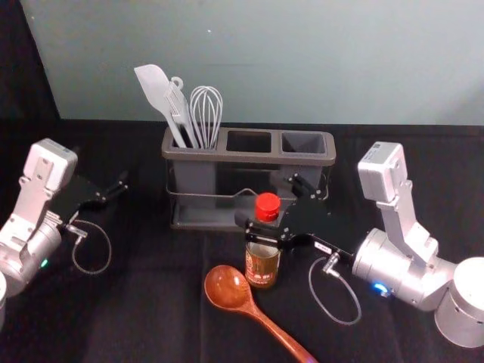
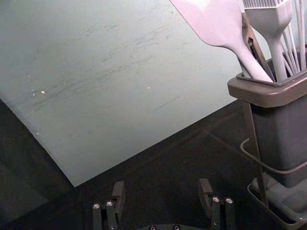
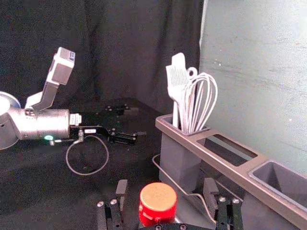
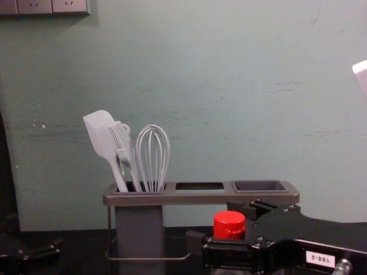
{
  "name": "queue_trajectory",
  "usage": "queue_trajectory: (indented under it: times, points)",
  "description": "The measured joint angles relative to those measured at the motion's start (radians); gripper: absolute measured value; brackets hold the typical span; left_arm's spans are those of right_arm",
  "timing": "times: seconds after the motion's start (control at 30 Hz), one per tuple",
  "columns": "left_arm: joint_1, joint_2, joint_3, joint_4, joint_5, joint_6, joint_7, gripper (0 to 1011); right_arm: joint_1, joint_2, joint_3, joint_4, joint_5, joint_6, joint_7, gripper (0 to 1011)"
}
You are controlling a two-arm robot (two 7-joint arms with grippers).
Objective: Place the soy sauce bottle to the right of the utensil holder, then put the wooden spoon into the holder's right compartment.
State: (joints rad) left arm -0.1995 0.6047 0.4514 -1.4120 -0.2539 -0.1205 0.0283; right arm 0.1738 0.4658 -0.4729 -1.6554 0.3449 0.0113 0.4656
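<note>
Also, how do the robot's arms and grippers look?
Both arms are white and grey, with boxy housings. The left gripper and right gripper are black; a grey cable loops beside each. A green light glows on the left arm, a blue light on the right. The right gripper has a white label reading 188-2.

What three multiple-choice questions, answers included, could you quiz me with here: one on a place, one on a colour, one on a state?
1. Where is the wooden spoon?
A) in a compartment
B) on the black cloth
C) against the wall

2. What colour is the cap of the soy sauce bottle?
A) white
B) blue
C) red

3. How are the right gripper's fingers?
A) spread apart
B) pressed together
C) crossed

1 B: it lies in front of the holder.
2 C: the head and chest views show it red.
3 A: gaps show either side of the cap.
</note>
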Motion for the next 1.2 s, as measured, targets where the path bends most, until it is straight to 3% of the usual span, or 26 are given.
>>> queue_trajectory:
  times: [0.57,0.93,1.13,1.2]
  points:
    - [0.000,0.000,0.000,0.000,0.000,0.000,0.000,1005,0.000,0.001,0.001,-0.001,0.001,0.001,0.001,966]
    - [0.000,0.000,0.000,0.000,0.000,0.000,0.000,1005,-0.001,0.002,0.001,-0.002,0.001,0.000,0.000,650]
    - [0.000,0.000,0.000,0.000,0.000,0.000,0.000,1005,-0.001,0.002,0.001,-0.003,0.001,-0.001,-0.001,420]
    - [0.000,0.000,0.000,0.000,0.000,0.000,0.000,1005,-0.001,0.002,0.001,-0.003,0.001,-0.001,-0.001,393]
